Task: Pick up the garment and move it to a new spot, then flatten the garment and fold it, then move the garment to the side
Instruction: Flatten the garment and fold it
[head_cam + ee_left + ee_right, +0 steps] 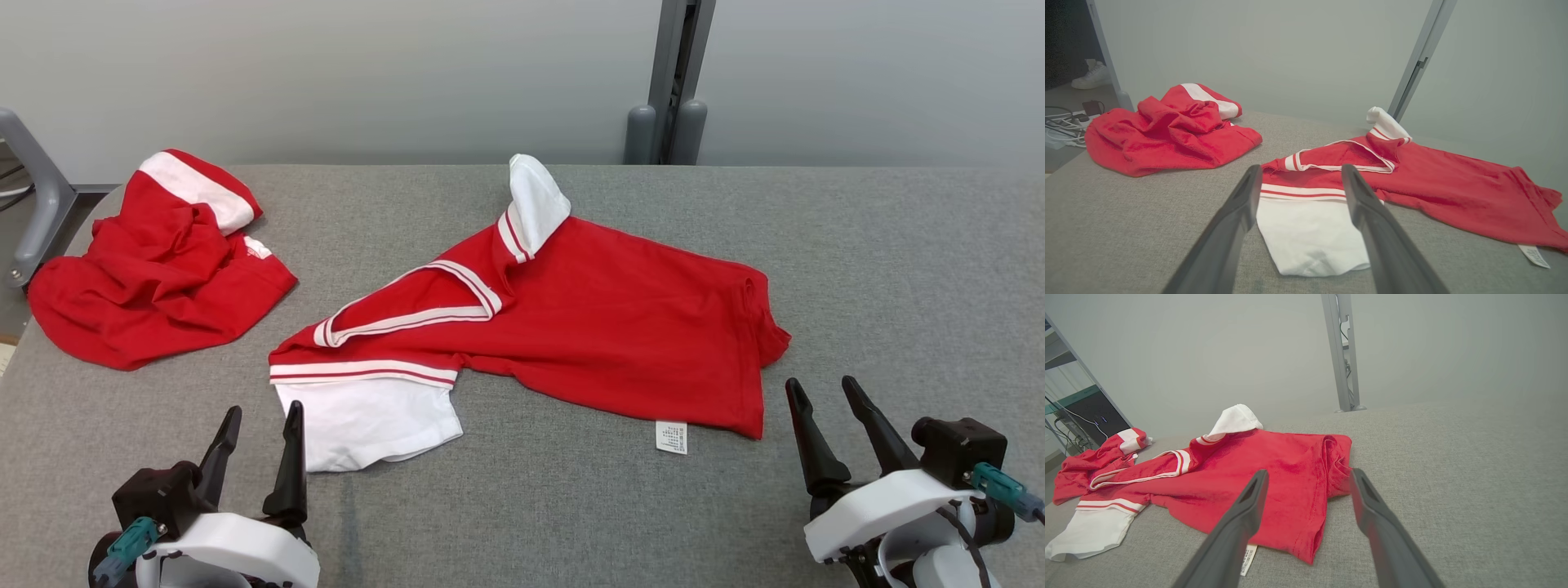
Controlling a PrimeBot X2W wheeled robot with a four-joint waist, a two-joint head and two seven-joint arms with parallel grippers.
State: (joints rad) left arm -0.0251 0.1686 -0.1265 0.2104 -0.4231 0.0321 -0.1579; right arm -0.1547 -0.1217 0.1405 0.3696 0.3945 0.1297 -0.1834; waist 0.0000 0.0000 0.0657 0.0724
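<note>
Item: garment [604, 327], a red shirt with white sleeves and red-and-white striped trim, lay spread but creased across the middle of the grey fabric-covered table [898, 261]. Near white sleeve [367, 420] lay flat towards the table's front left; far white sleeve [535, 200] stood folded upward at the back. White care label [671, 437] protruded from the front hem. Second item: a crumpled red garment [155, 278] with a white band sat heaped at the table's far left, apart from the first. Left gripper [265, 408] had its fingers spread wide and empty, just beside the near sleeve's left edge; whether one fingertip brushed the cloth could not be judged. Right gripper [820, 382] was likewise fully spread and empty, near the shirt's hem corner at the right. A grey upright post [673, 82] stood behind the table.
</note>
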